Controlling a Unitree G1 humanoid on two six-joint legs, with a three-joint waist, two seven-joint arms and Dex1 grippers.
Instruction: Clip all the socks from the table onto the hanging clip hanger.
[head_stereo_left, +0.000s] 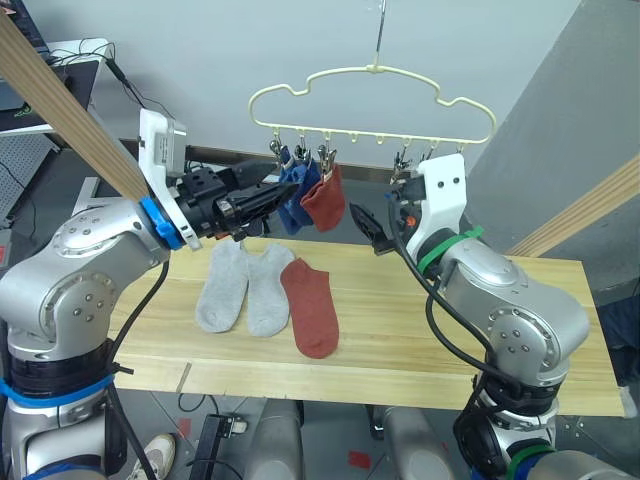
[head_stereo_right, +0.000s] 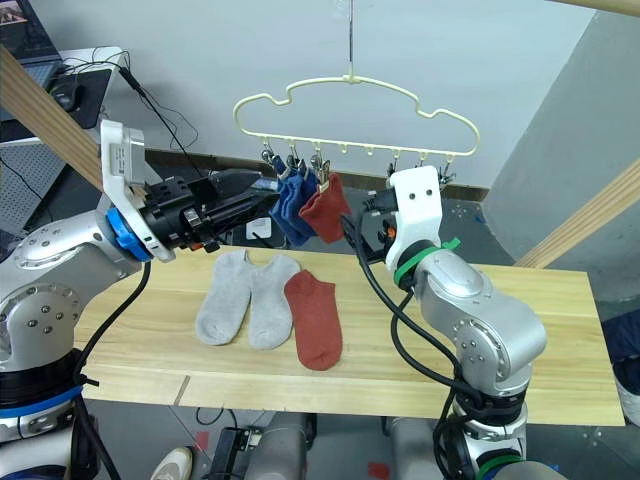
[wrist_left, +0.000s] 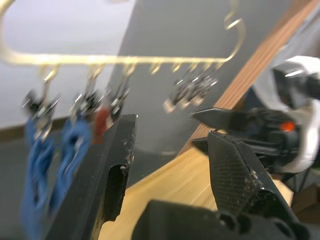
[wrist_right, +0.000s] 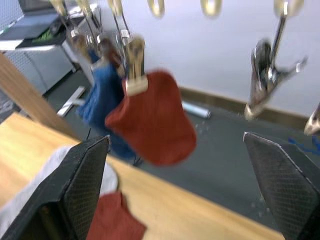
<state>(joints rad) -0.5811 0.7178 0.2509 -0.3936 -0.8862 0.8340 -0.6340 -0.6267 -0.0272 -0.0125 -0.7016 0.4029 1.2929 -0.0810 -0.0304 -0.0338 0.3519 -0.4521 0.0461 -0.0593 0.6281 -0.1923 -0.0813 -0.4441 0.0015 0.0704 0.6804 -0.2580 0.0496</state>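
The pale-yellow clip hanger (head_stereo_left: 370, 100) hangs above the table's (head_stereo_left: 380, 335) far edge. Two blue socks (head_stereo_left: 292, 200) and one rust red sock (head_stereo_left: 323, 200) are clipped at its left end; the clips to the right (head_stereo_left: 415, 158) hold nothing. On the table lie two light grey socks (head_stereo_left: 222, 288) (head_stereo_left: 268, 290) and a second rust red sock (head_stereo_left: 311, 305), side by side. My left gripper (head_stereo_left: 272, 198) is open beside the blue socks, holding nothing. My right gripper (head_stereo_left: 368, 228) is open just right of the hanging red sock (wrist_right: 155, 120), level with its lower part and apart from it.
Flat wooden planks of the frame slant across the left (head_stereo_left: 70, 110) and right (head_stereo_left: 590, 210). The right half of the table is bare wood. A desk with cables and electronics (head_stereo_right: 70, 80) stands at the far left.
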